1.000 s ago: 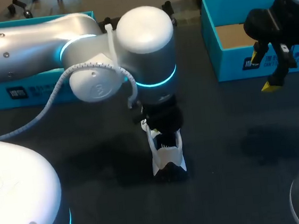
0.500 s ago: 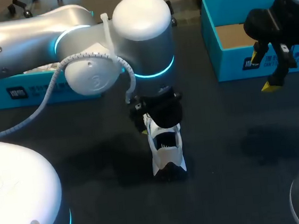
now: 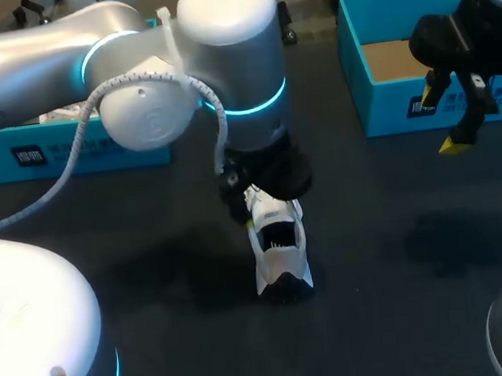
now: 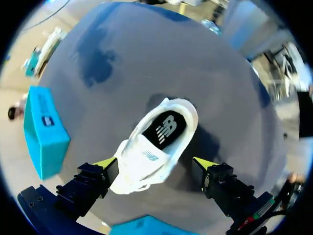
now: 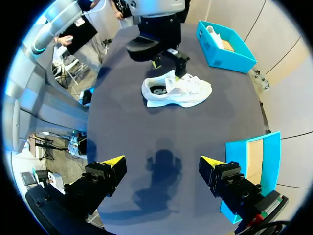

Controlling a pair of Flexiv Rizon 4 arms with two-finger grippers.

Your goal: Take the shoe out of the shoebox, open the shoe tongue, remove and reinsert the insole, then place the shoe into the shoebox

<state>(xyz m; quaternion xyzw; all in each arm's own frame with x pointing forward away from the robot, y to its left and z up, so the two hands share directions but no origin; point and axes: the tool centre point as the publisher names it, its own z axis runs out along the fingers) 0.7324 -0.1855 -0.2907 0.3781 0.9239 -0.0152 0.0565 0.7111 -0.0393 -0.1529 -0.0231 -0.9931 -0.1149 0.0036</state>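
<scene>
left fingers (image 4: 105,163) apart, right fingers (image 5: 113,160) apart

A dark, matte bench (image 3: 399,316) fills the head view under soft, even light. A diffuse shadow (image 3: 441,240) darkens its right side, and a fainter one spreads left of the middle. In the right wrist view the same surface reads as slate grey with a curved edge, and a second blurred shadow (image 5: 161,164) lies on its near part. In the left wrist view, darker patches (image 4: 98,58) mark the far part of the grey top.
</scene>
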